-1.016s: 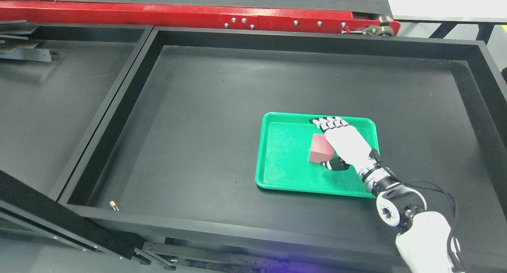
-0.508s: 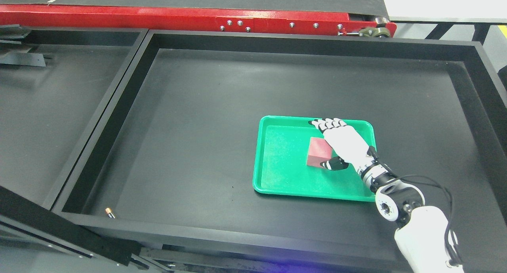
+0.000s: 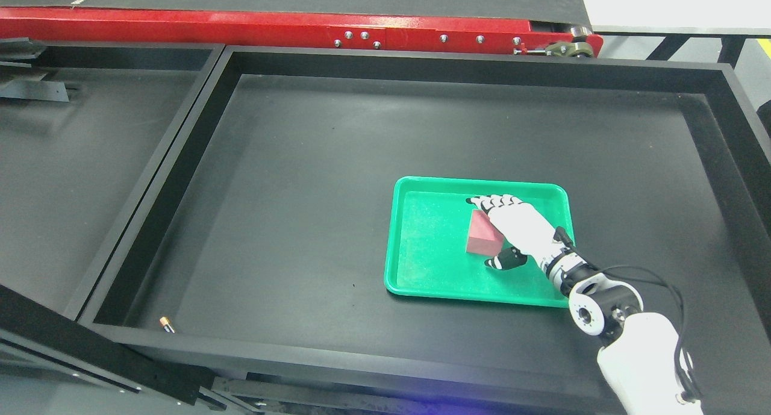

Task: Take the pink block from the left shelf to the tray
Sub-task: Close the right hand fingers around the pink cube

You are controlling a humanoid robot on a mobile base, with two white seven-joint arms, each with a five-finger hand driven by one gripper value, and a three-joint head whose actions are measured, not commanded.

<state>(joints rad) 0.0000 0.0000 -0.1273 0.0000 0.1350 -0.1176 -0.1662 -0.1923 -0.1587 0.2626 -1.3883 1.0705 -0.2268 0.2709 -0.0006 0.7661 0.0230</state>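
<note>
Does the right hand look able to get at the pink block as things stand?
Probably yes: the right hand is already draped over the pink block inside the green tray, fingers over its top and thumb at its near side, nothing between them.

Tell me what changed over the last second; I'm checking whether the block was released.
The right hand moved down, its fingers now off the tray's far rim. Whether it has let go is unclear. The pink block stayed put in the green tray.

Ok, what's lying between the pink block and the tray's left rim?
Nothing: in the head view, only bare green tray floor runs from the pink block to the tray's left rim. The right hand sits on the block's other side.
</note>
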